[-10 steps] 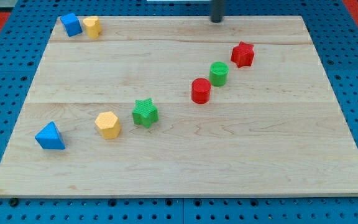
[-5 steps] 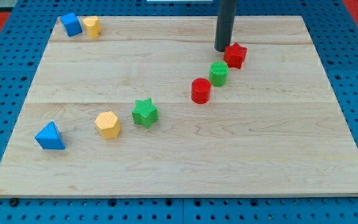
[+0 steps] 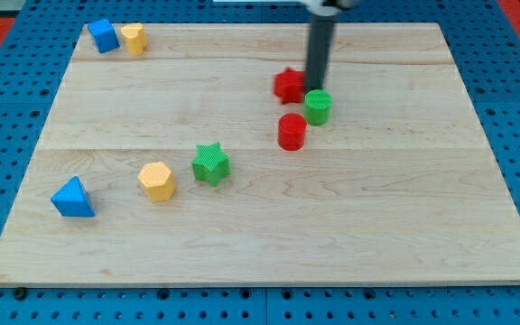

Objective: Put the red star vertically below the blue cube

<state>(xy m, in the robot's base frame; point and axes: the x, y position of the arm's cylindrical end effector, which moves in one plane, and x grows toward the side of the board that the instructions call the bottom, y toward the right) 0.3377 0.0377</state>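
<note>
The red star (image 3: 288,85) lies right of the board's middle, near the top. My tip (image 3: 315,88) stands against the star's right side, just above the green cylinder (image 3: 318,106). The blue cube (image 3: 103,35) sits in the board's top left corner, far to the left of the star, with a yellow block (image 3: 134,38) touching its right side.
A red cylinder (image 3: 292,131) lies just below the star, left of the green cylinder. A green star (image 3: 210,163), a yellow hexagonal block (image 3: 157,181) and a blue triangular block (image 3: 72,198) run toward the lower left. The wooden board (image 3: 395,208) rests on a blue pegboard.
The rod came in beside the red star and swept left. The star slid left from above-right of the green cylinder to above-left of it. The other blocks stayed put.
</note>
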